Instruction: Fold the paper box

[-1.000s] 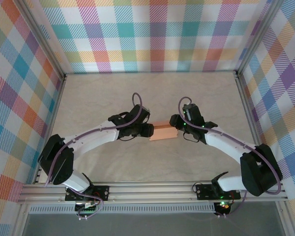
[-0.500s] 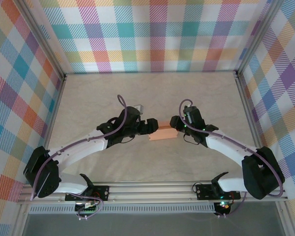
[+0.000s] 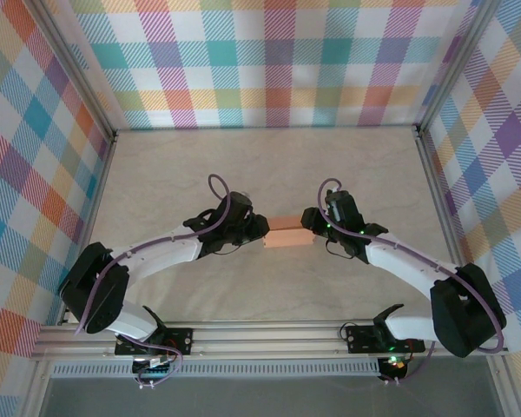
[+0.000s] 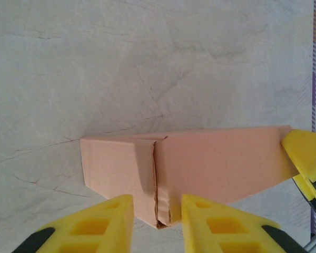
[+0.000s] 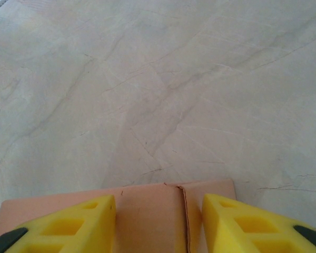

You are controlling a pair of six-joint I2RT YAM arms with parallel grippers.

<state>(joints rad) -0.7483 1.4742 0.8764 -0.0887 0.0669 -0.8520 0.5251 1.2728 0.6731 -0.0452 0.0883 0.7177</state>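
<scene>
Left arm's elbow is now sitting drawn back in toward its near-left base; half a sec ago it was stretched out flatter. L gripper (image 3: 262, 228) is still meeting the left end of the salmon-orange thin-card paper box (image 3: 288, 233), which is barely shifted. Box is lying mid-table on the pale, grey-veined marble-look tabletop (image 3: 182, 174), long axis running left-right, btwn the two tools. It's showing as a closed, shallow rectangular block w/ smooth matte faces and crisp creased edges. In the left wrist view a seam w/ a slightly ragged, overlapped card edge is running down its near corner.

L gripper's moulded yellow plastic fingers (image 4: 97, 224), blocky w/ hollow pockets, are standing apart either side of that corner. A thin sliver of gap is showing each side, so they're not pinching.

R gripper (image 3: 310, 221) is sitting at the box's right end. Its matching yellow fingers (image 5: 68, 224) are parted part-way, w/ card and a fold seam showing btwn them. Can't tell if they're clamping it or just resting against it.

Glossy white arm shells (image 3: 156, 254) are curving in from the near rail. Pastel plaid fabric walls (image 3: 278, 61) are enclosing the left, far and right sides.
</scene>
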